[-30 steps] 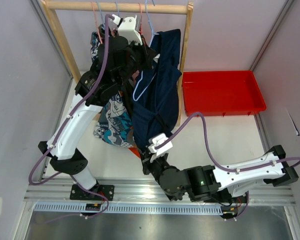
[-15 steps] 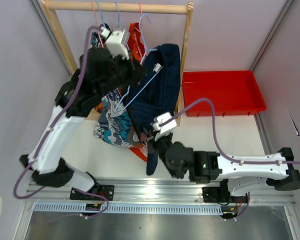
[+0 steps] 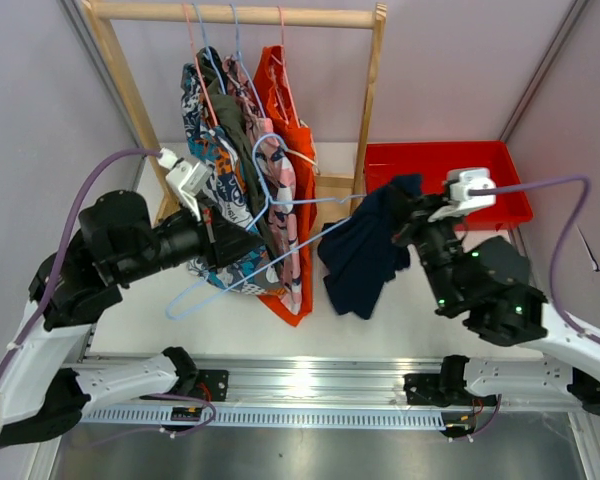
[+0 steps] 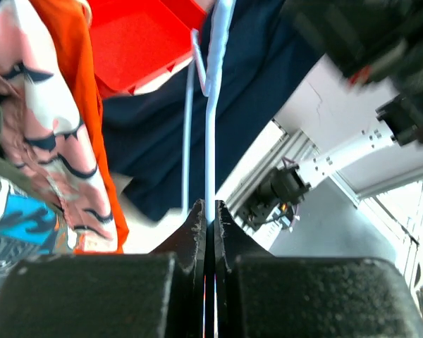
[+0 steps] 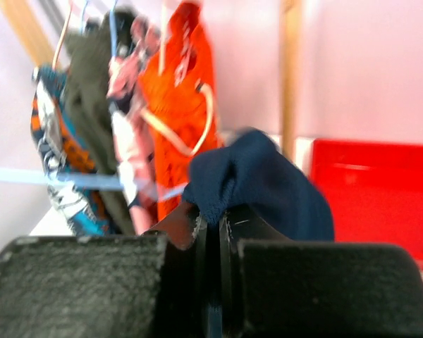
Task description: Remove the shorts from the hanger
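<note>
The navy shorts hang bunched in mid-air in front of the rack, and my right gripper is shut on their top fold. A light blue wire hanger lies off the rail and slanted. My left gripper is shut on its wire. The hanger's far tip reaches the edge of the navy shorts. On the rail still hang the cartoon-print shorts, olive shorts, pink patterned shorts and orange shorts.
The wooden rack stands at the back, its right post behind the navy shorts. A red tray sits at the back right behind my right arm. A metal rail runs along the near edge.
My left arm has drawn the blue hanger down off the rail toward the near left. My right arm has swung up and right, pulling the navy shorts away from the rack.
</note>
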Robot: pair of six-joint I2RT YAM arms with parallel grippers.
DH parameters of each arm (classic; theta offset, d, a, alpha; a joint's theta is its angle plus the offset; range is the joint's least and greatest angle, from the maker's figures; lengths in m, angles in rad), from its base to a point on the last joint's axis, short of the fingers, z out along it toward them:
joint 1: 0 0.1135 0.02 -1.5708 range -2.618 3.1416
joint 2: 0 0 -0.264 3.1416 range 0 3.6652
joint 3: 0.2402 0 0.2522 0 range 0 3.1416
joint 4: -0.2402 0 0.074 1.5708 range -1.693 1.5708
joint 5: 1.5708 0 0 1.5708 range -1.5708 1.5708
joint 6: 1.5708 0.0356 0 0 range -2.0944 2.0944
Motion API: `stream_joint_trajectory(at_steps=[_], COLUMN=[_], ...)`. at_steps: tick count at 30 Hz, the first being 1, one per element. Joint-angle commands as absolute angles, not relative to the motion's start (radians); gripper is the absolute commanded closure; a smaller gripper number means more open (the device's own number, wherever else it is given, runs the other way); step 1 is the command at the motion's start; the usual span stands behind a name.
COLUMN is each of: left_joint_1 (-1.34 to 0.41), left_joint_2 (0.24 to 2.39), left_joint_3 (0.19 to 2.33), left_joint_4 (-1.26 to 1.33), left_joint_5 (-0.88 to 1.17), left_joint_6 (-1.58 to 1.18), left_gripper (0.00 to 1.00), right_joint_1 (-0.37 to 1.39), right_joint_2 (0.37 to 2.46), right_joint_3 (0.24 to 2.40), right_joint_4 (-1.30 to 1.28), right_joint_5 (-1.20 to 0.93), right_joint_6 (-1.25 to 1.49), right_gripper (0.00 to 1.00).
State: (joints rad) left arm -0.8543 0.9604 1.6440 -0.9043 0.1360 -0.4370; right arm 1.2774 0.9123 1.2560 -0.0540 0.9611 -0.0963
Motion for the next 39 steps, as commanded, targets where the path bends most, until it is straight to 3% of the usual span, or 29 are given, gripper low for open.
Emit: stream_joint_trajectory(at_steps=[1,7,14,18,24,29,39], left_joint_1=[-0.864,-0.864,-0.864,-0.864,-0.864,-0.864,-0.865], left_joint_2=[0.882,0.804,0.747,0.753,0.782,0.814,1.043], left_joint_3=[1.603,1.390,1.304,1.308,1.312,1.293,1.439], left_joint_4=[-0.905,-0.864,-0.834,-0.830,-0.816,-0.769,-0.641], left_joint_5=[0.147,0.089,0.046,0.052,0.072,0.081,0.025], left_joint_6=[-0.433,-0.416,-0.382,-0.347,-0.321,-0.330,-0.362], left_gripper=[1.00,1.00,1.00,1.00,1.00,1.00,1.00], right_joint_1=[1.221,0.976,0.406,0.186,0.012,-0.046,-0.054], right_joint_2=[0.861,1.052,1.320,1.468,1.698,1.752,1.628], right_joint_3=[1.350,1.648,1.969,2.133,2.364,2.303,1.620], right_joint_4=[0.041,-0.081,-0.264,-0.241,-0.219,-0.175,0.078], right_joint_5=[0.967,0.798,0.325,0.171,0.061,0.034,0.012], right_joint_6=[-0.230,-0.310,-0.115,-0.016,0.110,0.169,0.267], right_gripper=[1.00,1.00,1.00,1.00,1.00,1.00,1.00])
